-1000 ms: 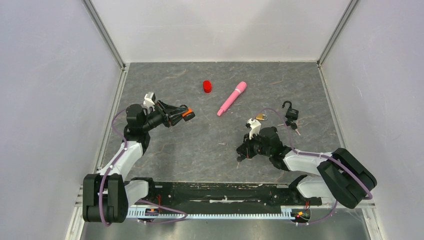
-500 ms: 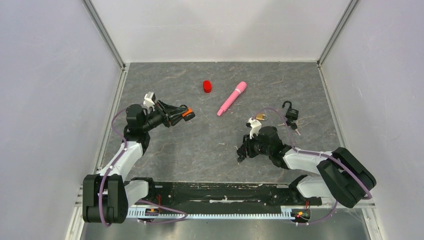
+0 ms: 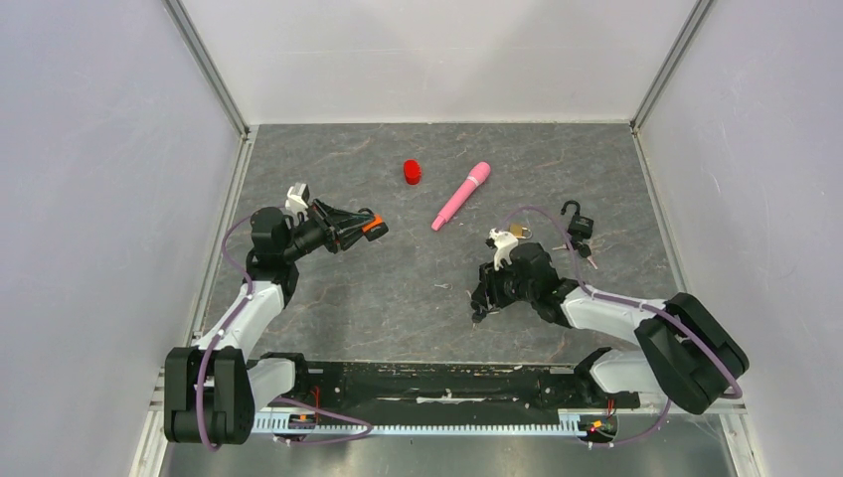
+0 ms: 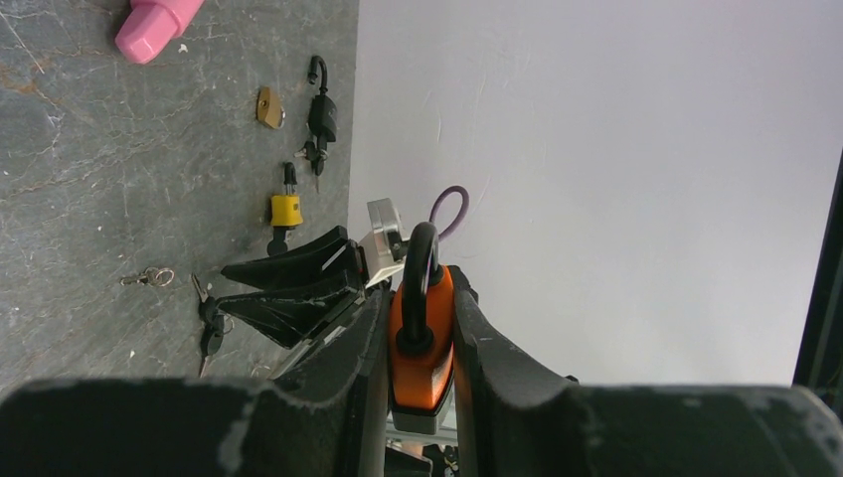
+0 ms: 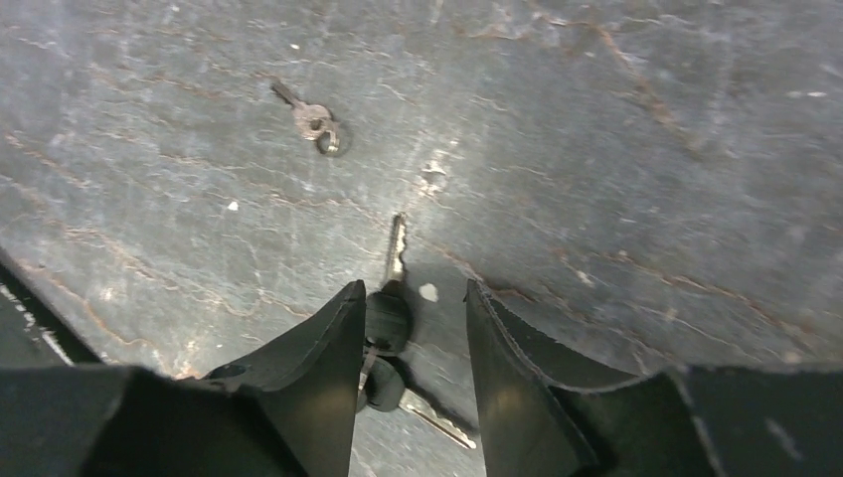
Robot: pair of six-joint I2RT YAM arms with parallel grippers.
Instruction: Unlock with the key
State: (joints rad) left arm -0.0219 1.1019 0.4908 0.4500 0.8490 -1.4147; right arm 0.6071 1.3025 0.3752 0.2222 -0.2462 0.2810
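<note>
1. Left jaws were closed on the orange padlock [image 4: 421, 338]. Its body was clamped between them and its shackle pointed out past the tips. It was held off the bench [image 3: 328, 298].
2. Right jaws stood partly open, low over the bench, with nothing in their grip.
3. A black-headed key [image 5: 388, 318] lay flat between the right jaws, close against one of them, blade pointing ahead of the tips. A second black head sat just behind it. It was probably on the same ring, but the view there was too dark to be sure.
4. A small bare key [image 5: 313, 119] lay ahead of the right jaws and off to one side, apart from them.
5. A black padlock [image 3: 579, 225] and a brass padlock [image 3: 519, 232] lay behind the right jaws, near that wrist. Neither was touched.
6. The orange padlock was well apart from the right jaws, across the bench.
7. Progress, as judged: the lock was in hand, but the key was only straddled, not grasped. The shackle looked seated, so the lock was not yet open. Left to do: close on the key, lift it, carry it to the lock, insert it and turn.
</note>
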